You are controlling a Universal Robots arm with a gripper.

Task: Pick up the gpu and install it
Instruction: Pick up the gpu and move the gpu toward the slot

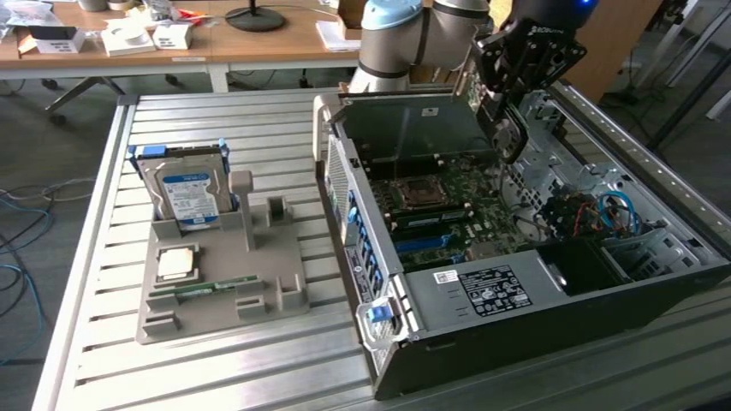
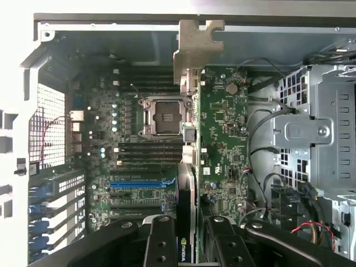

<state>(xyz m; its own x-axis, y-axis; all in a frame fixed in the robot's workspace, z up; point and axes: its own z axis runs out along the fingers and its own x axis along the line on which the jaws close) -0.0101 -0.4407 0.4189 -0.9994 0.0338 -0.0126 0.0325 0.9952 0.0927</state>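
Observation:
The gpu (image 2: 187, 189) hangs edge-on between my fingers, its pale metal bracket (image 2: 196, 47) at the end away from me. My gripper (image 2: 189, 225) is shut on it, one black finger (image 2: 161, 245) on each side of the card. In the exterior view the gripper (image 1: 504, 107) holds the gpu (image 1: 511, 141) upright above the open computer case (image 1: 639, 282), over the motherboard (image 1: 457, 210). The card is above the board and apart from it. A blue expansion slot (image 2: 139, 182) lies on the motherboard beside the card's line.
The empty CPU socket (image 2: 165, 117), black memory slots and loose cables by the metal drive cage (image 2: 317, 128) crowd the case. On the exterior view's left, a grey holder (image 1: 228, 274) carries a hard drive (image 1: 188, 193), a CPU chip (image 1: 177, 264) and a memory stick (image 1: 205, 289).

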